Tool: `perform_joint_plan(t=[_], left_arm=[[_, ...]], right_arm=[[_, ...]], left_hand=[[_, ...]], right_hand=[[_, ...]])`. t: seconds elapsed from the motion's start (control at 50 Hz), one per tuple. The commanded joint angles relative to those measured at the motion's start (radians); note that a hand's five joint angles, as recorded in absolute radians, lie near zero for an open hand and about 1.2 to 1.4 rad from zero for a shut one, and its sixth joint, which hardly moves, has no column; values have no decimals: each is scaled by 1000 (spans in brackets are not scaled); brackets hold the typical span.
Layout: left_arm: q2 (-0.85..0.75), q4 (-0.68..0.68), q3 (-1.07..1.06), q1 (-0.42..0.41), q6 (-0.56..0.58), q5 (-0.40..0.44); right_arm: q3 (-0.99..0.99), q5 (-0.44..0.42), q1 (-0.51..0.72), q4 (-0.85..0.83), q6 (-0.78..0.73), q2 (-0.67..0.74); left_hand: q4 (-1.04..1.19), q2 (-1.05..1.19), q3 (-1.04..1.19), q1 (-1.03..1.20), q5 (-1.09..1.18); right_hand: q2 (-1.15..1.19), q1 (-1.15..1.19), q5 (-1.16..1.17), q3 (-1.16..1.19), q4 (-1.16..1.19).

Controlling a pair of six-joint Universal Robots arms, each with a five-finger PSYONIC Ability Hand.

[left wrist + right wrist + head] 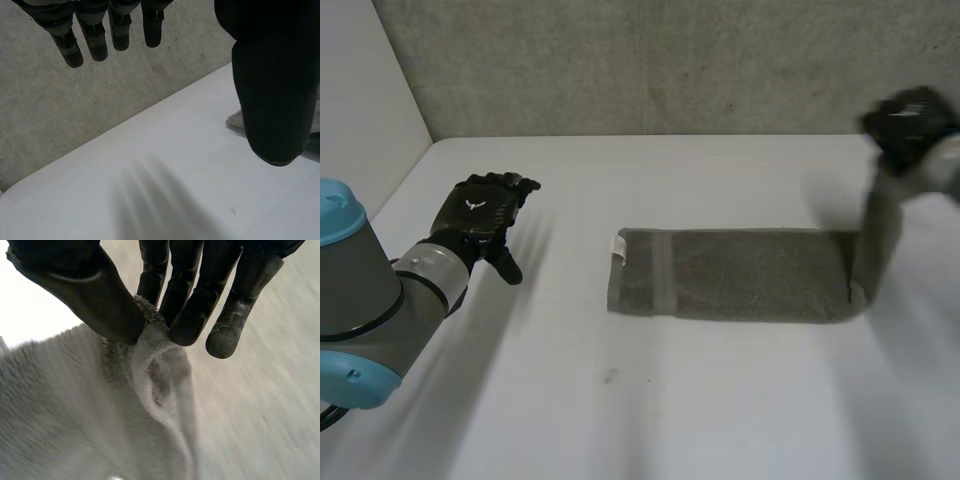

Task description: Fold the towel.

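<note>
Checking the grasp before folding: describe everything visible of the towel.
The towel is grey terry, a long rectangle lying mostly flat on the white table, with a band and small white label at its left end. Its right end is lifted, pinched by the right robot hand.

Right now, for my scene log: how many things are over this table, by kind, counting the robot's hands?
towel: 1
Hands: 2 (left hand, right hand)
Total: 3
</note>
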Motion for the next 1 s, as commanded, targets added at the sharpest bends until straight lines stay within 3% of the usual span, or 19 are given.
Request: perform_joint_plan(t=[0.02,0.06,0.18,0.36,0.38,0.4,0.42,0.44,0.58,0.68,0.86,0.9,0.94,0.96,1.0], left_arm=[[-1,0,-3,0,0,-1],[-1,2,-11,1,2,-1],[-1,14,-24,1,2,-1],[-1,23,-32,0,2,0],[-1,23,-32,0,2,0],[-2,25,-32,0,3,0],[-2,25,-32,0,3,0],[-2,25,-32,0,3,2],[-2,35,-35,0,3,0],[-7,40,-37,-2,5,0],[-13,40,-37,-10,5,0],[-13,40,-37,-13,6,0],[-15,41,-37,-16,6,0],[-15,41,-37,-16,6,0],[-15,41,-37,-19,6,0]], right_arm=[[-7,23,310,-15,-3,62],[6,25,426,-26,-6,106],[47,28,572,-55,-26,193],[119,41,584,-78,-75,177],[134,48,583,-80,-66,152],[151,52,577,-80,-62,123],[151,52,577,-80,-62,123],[177,54,565,-81,-60,97],[317,52,448,-96,4,-9],[482,49,286,-147,148,-90],[642,31,150,-216,162,-124],[659,26,130,-230,159,-124],[681,26,98,-253,153,-115],[681,26,98,-253,153,-115],[684,31,84,-273,149,-106]], left_hand=[[8,10,8,2,-31],[8,10,8,2,-31],[8,10,8,2,-31],[8,10,8,2,-31],[8,10,8,2,-31],[8,10,8,2,-31],[8,10,8,2,-31],[8,10,8,2,-31],[8,10,8,2,-31],[8,10,8,2,-31],[8,10,8,2,-31],[8,10,8,2,-31],[8,10,8,2,-31],[8,10,8,2,-31],[8,10,8,2,-31]], right_hand=[[74,67,64,58,54],[74,67,64,58,54],[74,67,64,58,54],[74,67,64,58,54],[-18,-25,-28,-34,-38],[-641,-648,-651,-656,-661],[-647,-654,-657,-663,-667],[-1148,-1154,-1158,-1163,-1168],[-1148,-1154,-1158,-1163,-1168],[-1148,-1154,-1158,-1163,-1168],[-1135,-1141,-1145,-1150,-1155],[-1023,-1030,-1033,-1039,-1043],[-749,-755,-759,-764,-769],[-747,-754,-757,-763,-767],[-408,-415,-418,-424,-428]])
